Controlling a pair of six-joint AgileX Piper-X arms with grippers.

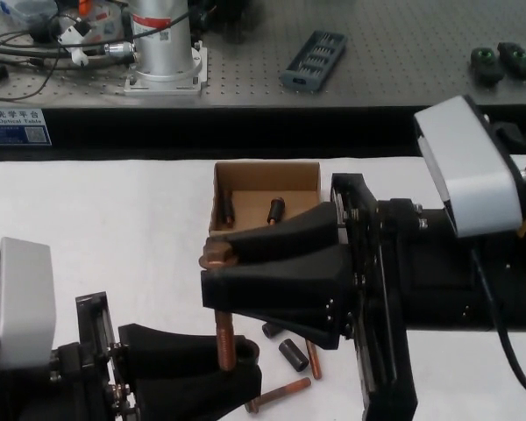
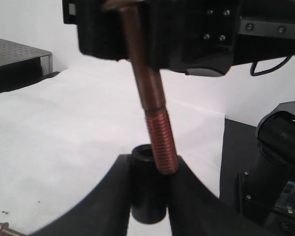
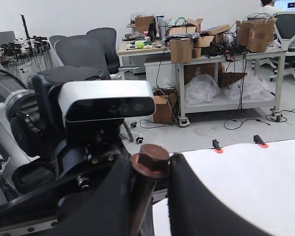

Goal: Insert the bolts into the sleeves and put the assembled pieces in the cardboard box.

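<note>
The right jaws pinch a copper bolt (image 1: 223,338) just under its head and hold it upright above the table (image 1: 88,228). The left jaws press on a black sleeve (image 2: 148,191), which stands upright between them. The threaded tip of the bolt is at the sleeve's rim. It seems to touch the edge and not the hole, but I cannot say this surely. Behind them stands the cardboard box (image 1: 267,175) with two dark pieces (image 1: 276,209) inside. Loose sleeves (image 1: 294,353) and loose bolts (image 1: 280,392) lie on the table near the left jaws.
</note>
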